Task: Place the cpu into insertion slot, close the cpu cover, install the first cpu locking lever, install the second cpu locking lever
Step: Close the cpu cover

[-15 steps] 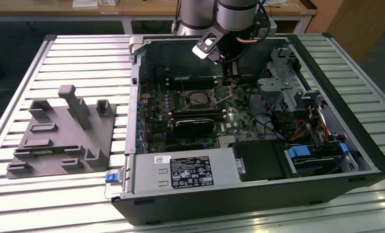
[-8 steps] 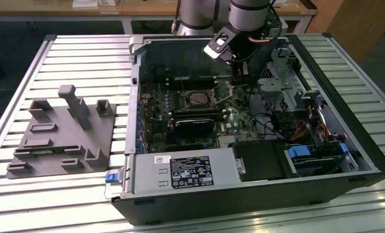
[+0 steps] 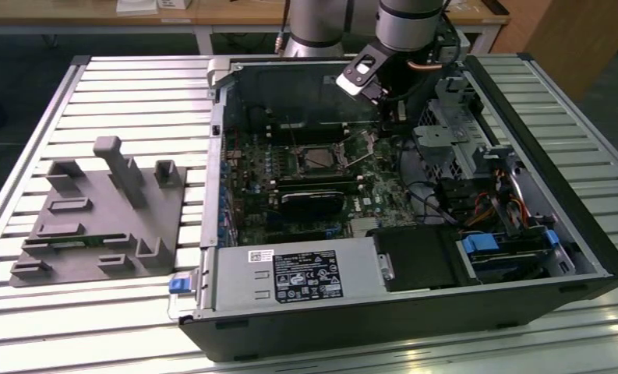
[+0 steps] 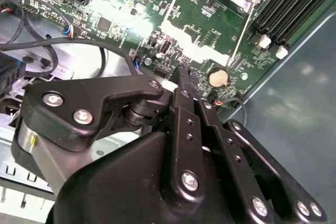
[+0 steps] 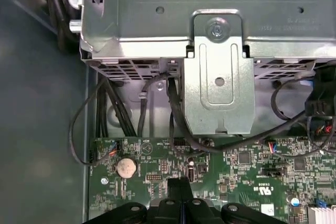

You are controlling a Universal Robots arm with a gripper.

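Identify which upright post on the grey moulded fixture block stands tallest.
The narrow grey middle post of the grey moulded fixture block: it rises clearly above the shorter left post and shorter right post, sides as in the exterior view.

You have bright overhead light in the exterior view: the slatted table (image 3: 132, 86) shines pale, almost washed out near the front, while the open computer case (image 3: 287, 93) holds deep shade inside. In the second wrist view, glare whitens a patch of the motherboard (image 4: 210, 3) and the gripper (image 4: 182, 76) reads nearly black. The first wrist view is evenly lit, with soft shadow under the metal bracket (image 5: 218, 77).
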